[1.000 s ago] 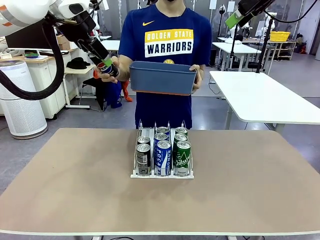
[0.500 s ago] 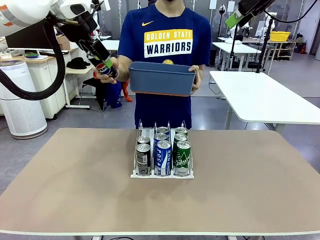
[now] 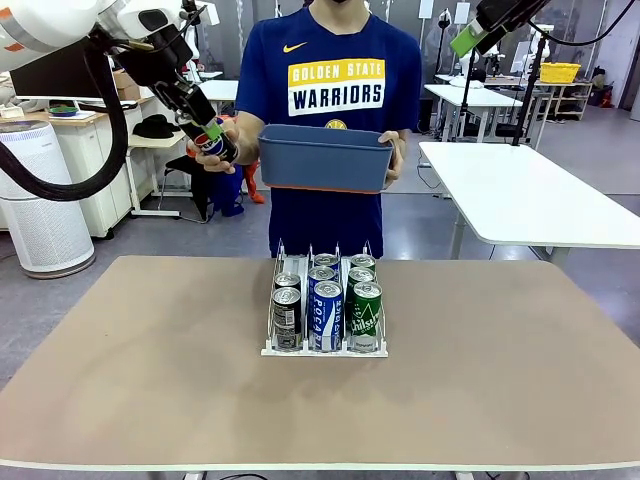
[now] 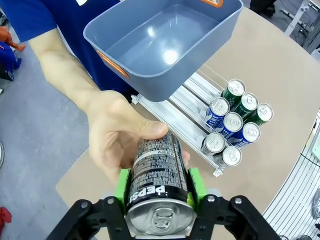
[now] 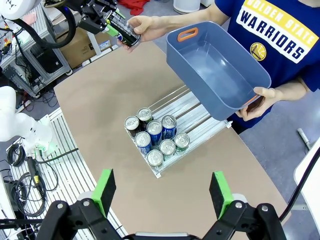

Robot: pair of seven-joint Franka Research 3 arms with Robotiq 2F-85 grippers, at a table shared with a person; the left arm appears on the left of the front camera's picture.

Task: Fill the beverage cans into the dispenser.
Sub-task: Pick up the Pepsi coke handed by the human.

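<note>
Pinching black can w/ left tool, person's hand on it | right tool spread, up high

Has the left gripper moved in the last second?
Barely. In the front view the left gripper sits at almost the same spot beside the blue bin; it has closed on the black can in the person's hand.
</note>
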